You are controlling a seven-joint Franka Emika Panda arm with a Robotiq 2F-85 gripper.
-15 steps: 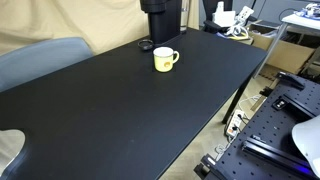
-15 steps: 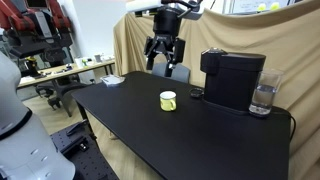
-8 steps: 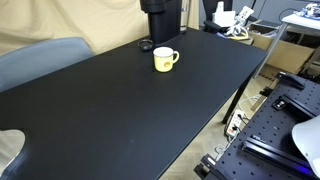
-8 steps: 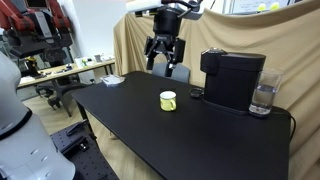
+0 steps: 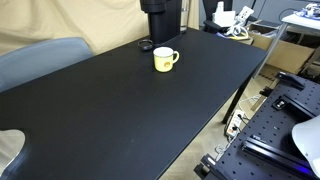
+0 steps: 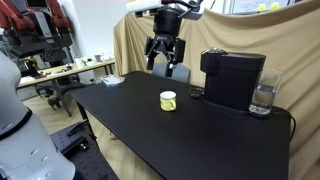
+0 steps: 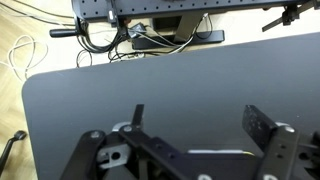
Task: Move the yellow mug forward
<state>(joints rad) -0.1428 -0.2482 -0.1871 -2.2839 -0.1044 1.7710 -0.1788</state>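
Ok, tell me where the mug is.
In an exterior view the mug stands on the black table, near the coffee machine.

Finishes: yellow mug (image 5: 164,60) looks like glossy glazed ceramic; table top (image 5: 120,115) smooth matt black; coffee machine (image 6: 233,78) black plastic with clear plastic water tank (image 6: 263,98); curtain (image 6: 128,50) creased tan cloth; gripper (image 6: 165,68) matt black, material unclear.
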